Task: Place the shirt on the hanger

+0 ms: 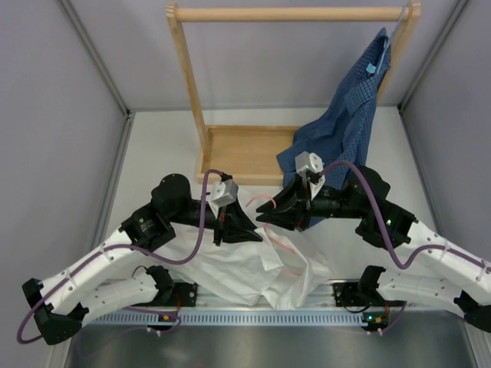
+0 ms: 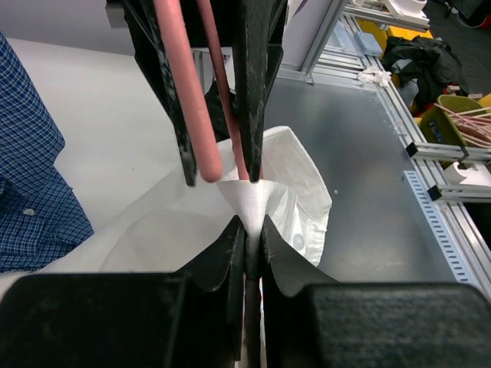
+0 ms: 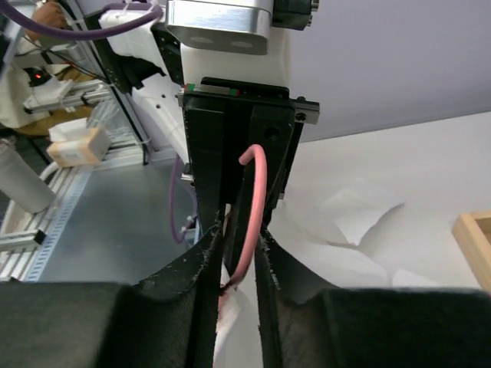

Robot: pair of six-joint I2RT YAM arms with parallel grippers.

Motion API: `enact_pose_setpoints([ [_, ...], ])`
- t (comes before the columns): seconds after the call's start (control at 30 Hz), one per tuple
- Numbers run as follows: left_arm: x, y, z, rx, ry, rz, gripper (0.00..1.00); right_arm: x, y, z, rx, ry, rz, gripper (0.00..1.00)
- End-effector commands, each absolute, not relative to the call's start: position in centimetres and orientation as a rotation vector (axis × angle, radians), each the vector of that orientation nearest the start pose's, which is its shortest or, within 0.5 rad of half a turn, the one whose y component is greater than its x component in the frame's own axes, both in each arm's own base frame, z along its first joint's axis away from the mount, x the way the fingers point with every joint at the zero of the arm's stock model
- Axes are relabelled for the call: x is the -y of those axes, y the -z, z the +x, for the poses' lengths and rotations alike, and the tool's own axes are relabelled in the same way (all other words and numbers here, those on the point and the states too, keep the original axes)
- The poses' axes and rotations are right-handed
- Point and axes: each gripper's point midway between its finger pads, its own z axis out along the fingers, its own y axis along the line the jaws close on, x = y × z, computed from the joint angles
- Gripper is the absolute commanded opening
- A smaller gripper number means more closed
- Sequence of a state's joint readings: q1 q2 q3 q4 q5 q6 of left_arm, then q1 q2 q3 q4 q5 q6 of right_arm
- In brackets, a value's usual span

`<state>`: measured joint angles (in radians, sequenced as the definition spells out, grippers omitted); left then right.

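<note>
White tabletop [image 1: 161, 153] between grey walls [image 1: 54, 115] carries the wooden rack [image 1: 245, 149].

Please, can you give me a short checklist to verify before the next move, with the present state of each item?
1. Left gripper pinches a fold of the shirt: ok.
2. Hanger wire sits between the right gripper fingers: ok.
3. Right gripper firmly shut on the hanger: not yet, it is still closing.
4. Shirt hangs on the hanger: not ok, the left gripper still holds it up off the table.
</note>
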<state>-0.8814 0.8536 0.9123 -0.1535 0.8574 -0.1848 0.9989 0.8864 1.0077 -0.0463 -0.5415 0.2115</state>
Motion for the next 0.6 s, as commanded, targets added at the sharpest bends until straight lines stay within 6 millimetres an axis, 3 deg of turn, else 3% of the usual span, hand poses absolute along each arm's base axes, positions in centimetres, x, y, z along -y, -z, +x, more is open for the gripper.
enact_pose_setpoints([
  [0.0,29.0,-37.8,5.2,-1.185,1.501,1.276,0.00,-32.4,-40.0,7.7,-1.184,-1.412,-1.095,0.19],
  [0.07,28.7,-38.4,5.5,-1.193,1.471,1.250,0.00,-32.5,-40.1,7.8,-1.186,-1.411,-1.089,0.00],
  [0.13,28.6,-38.7,6.2,-1.215,1.426,1.216,0.00,-32.3,-40.4,8.0,-1.188,-1.401,-1.068,0.00],
  [0.17,28.2,-38.6,6.5,-1.242,1.390,1.199,0.12,-32.2,-40.6,8.2,-1.191,-1.390,-1.051,0.00],
  [0.2,27.9,-39.3,8.2,-1.280,1.305,1.112,0.32,-31.7,-41.0,8.9,-1.198,-1.350,-1.001,0.00],
  [0.23,27.5,-39.6,9.1,-1.305,1.248,1.058,0.72,-31.4,-41.2,9.5,-1.210,-1.319,-0.966,0.00],
  [0.27,26.6,-39.4,9.7,-1.355,1.195,1.012,0.95,-31.0,-41.0,10.8,-1.259,-1.262,-0.905,0.00],
  [0.3,25.9,-39.8,10.6,-1.372,1.138,0.959,0.98,-30.4,-41.5,11.3,-1.256,-1.222,-0.881,0.00],
  [0.33,24.6,-40.7,12.6,-1.406,1.029,0.835,0.98,-30.1,-41.3,11.9,-1.288,-1.187,-0.861,0.00],
  [0.4,21.6,-42.0,13.8,-1.424,0.930,0.663,0.98,-29.0,-41.1,14.0,-1.362,-1.061,-0.784,0.00],
  [0.43,19.2,-42.3,15.8,-1.451,0.817,0.497,0.98,-28.5,-41.1,14.7,-1.384,-1.018,-0.754,0.00],
  [0.47,16.5,-43.2,15.7,-1.423,0.779,0.391,0.98,-27.8,-41.0,16.0,-1.417,-0.946,-0.698,0.00],
  [0.53,12.1,-42.5,16.1,-1.431,0.702,0.171,0.98,-26.9,-41.5,16.4,-1.445,-0.896,-0.682,0.00],
  [0.57,11.4,-41.9,16.0,-1.437,0.698,0.140,0.98,-26.4,-41.9,16.7,-1.446,-0.871,-0.666,0.00],
])
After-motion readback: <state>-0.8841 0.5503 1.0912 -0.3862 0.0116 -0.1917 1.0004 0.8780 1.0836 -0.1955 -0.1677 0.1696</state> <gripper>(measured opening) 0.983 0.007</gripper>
